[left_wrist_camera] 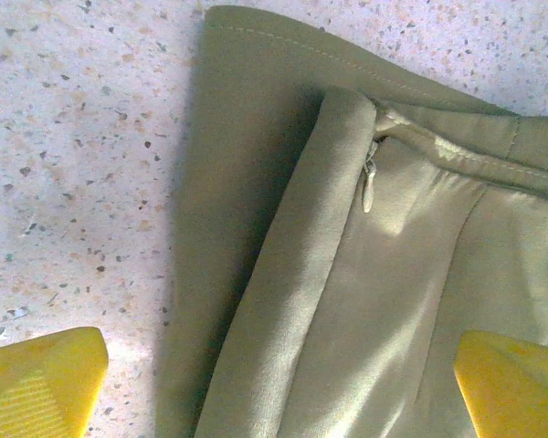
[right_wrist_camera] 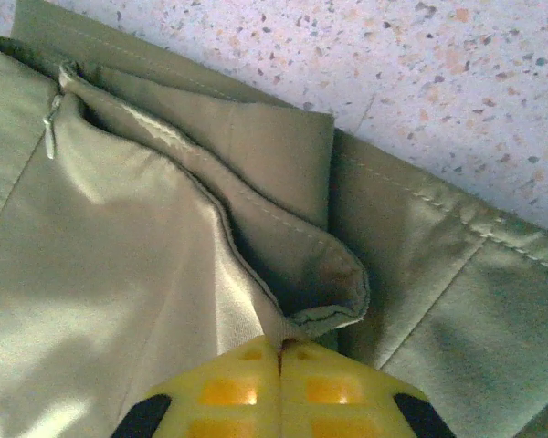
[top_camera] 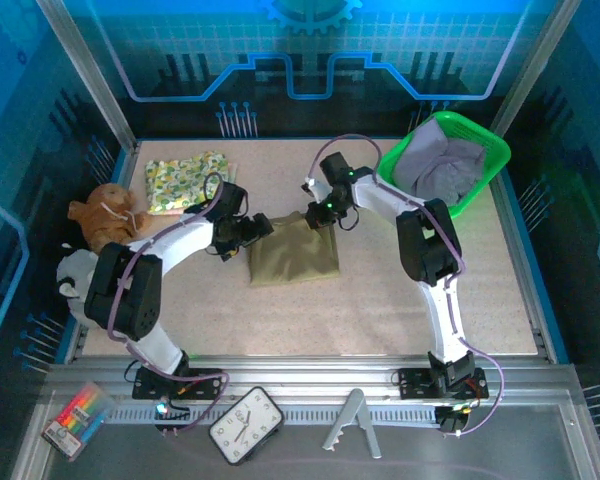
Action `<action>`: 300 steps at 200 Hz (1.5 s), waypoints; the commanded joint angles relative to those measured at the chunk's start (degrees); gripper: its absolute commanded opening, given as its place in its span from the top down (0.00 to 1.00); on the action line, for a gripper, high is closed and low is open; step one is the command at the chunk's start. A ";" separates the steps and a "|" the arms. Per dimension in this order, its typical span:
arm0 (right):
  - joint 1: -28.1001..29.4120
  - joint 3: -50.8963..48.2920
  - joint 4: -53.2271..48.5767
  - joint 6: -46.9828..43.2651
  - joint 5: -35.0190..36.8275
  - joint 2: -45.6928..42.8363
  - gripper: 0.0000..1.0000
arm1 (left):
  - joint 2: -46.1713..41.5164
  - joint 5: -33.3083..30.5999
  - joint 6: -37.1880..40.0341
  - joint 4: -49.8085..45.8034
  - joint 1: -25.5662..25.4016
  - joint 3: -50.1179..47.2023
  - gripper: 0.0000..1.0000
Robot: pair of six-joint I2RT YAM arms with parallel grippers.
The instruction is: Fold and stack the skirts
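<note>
**While the right claw is clamped on the khaki skirt, the left is held wide apart**

Where the middle of the table (top_camera: 380, 300) lies, the olive-khaki skirt (top_camera: 293, 250) is spread as a folded, roughly square packet, with both arms bent in over its far edge. The right gripper (right_wrist_camera: 279, 365) is seen at the skirt's far right corner; its yellow fingers (right_wrist_camera: 228, 392) are pressed together, and a raised fold of the olive cloth is pinched between their tips. Beside that fold, a hemmed flap is curled open and stitched seams are shown against the speckled tabletop.

The left gripper (left_wrist_camera: 283, 383) is held at the skirt's far left corner with its jaws spread wide. One fingertip (left_wrist_camera: 41, 379) is placed over bare table just beside the cloth, the other over the skirt itself; whether either is touching cannot be told. A folded-over band and a small zipper pull (left_wrist_camera: 369, 187) are seen between them.

The floral skirt (top_camera: 183, 180) is laid folded near the far left corner, right beside the left gripper. The lavender-grey skirt (top_camera: 450, 170) is heaped inside the green plastic basket (top_camera: 485, 180) at the far right corner. A brown plush toy (top_camera: 105, 220) is set at the left edge, near the floral skirt.
</note>
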 commanded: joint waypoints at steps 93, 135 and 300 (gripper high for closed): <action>1.72 6.13 3.71 4.11 -0.99 1.54 0.99 | 9.04 2.32 12.16 1.67 4.14 6.82 0.25; 1.52 6.27 3.59 4.25 -1.39 0.99 0.99 | 13.86 -0.19 11.01 3.47 4.61 7.69 0.60; 1.57 1.02 1.08 13.01 12.14 -7.58 0.65 | 13.99 -0.37 11.21 5.60 6.74 3.38 0.95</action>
